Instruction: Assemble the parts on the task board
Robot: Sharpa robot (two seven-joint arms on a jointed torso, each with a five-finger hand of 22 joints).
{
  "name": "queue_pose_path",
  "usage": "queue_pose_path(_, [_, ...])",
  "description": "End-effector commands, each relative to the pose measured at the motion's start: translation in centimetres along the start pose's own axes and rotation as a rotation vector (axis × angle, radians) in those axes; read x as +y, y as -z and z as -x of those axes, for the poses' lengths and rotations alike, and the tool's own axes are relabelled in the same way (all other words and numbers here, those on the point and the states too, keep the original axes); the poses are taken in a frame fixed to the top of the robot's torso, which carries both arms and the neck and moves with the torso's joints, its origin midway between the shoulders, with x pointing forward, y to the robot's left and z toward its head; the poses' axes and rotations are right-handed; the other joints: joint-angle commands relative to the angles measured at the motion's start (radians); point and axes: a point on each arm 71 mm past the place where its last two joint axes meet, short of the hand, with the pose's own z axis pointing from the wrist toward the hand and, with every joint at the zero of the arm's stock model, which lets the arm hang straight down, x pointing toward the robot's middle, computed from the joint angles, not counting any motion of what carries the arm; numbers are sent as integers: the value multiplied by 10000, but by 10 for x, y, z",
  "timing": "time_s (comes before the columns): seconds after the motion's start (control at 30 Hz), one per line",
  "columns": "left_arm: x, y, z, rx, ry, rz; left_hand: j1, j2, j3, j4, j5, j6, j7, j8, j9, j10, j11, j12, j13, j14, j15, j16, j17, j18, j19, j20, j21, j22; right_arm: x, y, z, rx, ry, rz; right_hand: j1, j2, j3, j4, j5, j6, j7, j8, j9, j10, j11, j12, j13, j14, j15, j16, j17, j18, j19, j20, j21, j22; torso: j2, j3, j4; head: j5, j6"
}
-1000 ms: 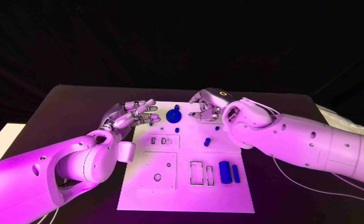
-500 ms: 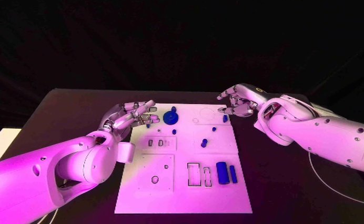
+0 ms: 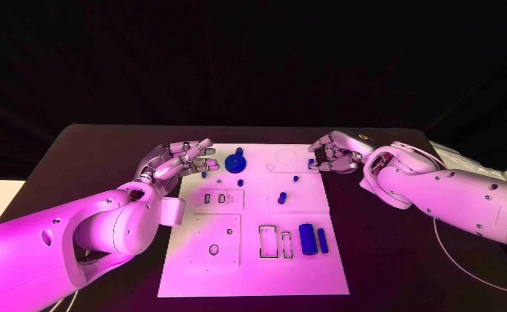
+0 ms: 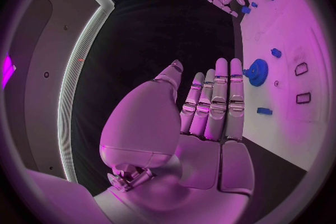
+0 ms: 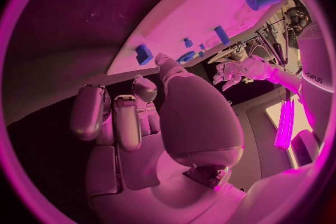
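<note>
The white task board (image 3: 248,268) lies in the middle of the table. A blue gear (image 3: 236,160) stands near its far left corner, with small blue parts (image 3: 282,197) scattered beside and in front of it. Two blue cylinders (image 3: 308,239) lie near the front right. My left hand (image 3: 179,160) hovers at the board's far left edge beside the gear (image 4: 256,73), its fingers straight and empty (image 4: 210,106). My right hand (image 3: 336,152) is at the far right edge with its fingers half curled and nothing in them (image 5: 154,123). Its thumb tip is close beside a small blue part (image 3: 312,163); I cannot tell whether they touch.
Empty slots (image 3: 272,242) and round holes (image 3: 213,250) mark the board's near half. Black table (image 3: 95,158) surrounds the board on all sides. A thin cable (image 3: 449,253) trails by my right arm.
My right hand has moved from over the board's far middle to its right edge. A small blue part now shows by its fingertips. The left hand has barely moved.
</note>
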Motion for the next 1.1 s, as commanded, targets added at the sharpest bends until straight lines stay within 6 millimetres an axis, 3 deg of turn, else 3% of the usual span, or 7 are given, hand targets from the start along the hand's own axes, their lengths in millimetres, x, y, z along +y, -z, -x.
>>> queue_pose_path(0.03, [-1,-1,-2,193,77,-86,48,44,3,-38,-5,-56,-1,-36,-9,-53,-16,-68,-7,32,48,-40,13,103,50,7,23,-10,-3,0,-4,442,-69,65,115,4,-17,-52,-58,13,7,-38,-12,-70,-21,-56,-17,626,-48,20,488,-61,4,7,31,-14,-4,-16,8,8,-12])
queue_pose_path(0.27, [-1,-1,-2,206,82,-84,48,44,3,-38,-5,-56,-1,-36,-9,-53,-16,-68,-7,32,48,-40,13,103,50,7,23,-10,-8,-2,-8,561,-57,-167,109,8,-29,-48,-72,7,10,-44,-14,-74,-18,-58,-17,625,-46,21,492,-61,2,8,29,-16,-11,-15,18,10,-38])
queue_pose_path(0.7, [-1,-1,-2,183,72,-68,48,47,2,-55,-4,-50,-3,-36,-6,-47,-16,-72,-4,27,50,-52,25,102,44,9,20,-13,-8,-4,-15,681,-110,-258,204,257,12,-77,-207,251,-29,60,24,-1,-51,69,104,623,-62,18,493,-64,9,5,48,19,-18,-21,4,39,-86])
queue_pose_path(0.93, [-1,-1,-2,186,73,-59,48,47,2,-55,-4,-50,-3,-36,-6,-47,-16,-72,-4,27,50,-52,25,102,44,9,20,-13,-7,-6,-16,677,-157,-250,247,542,124,-97,-664,777,-139,267,89,131,-148,234,256,629,-137,27,514,-64,16,-53,62,37,-21,-22,15,43,-92])
queue_pose_path(1.1, [-1,-1,-2,175,68,-49,48,47,2,-55,-4,-50,-3,-36,-6,-47,-16,-72,-4,27,50,-52,25,102,44,9,20,-13,-6,-6,-17,681,-205,-230,271,639,192,-114,-747,949,-188,317,106,203,-190,331,345,636,-171,39,539,-70,30,-82,80,69,-18,-24,13,62,-101])
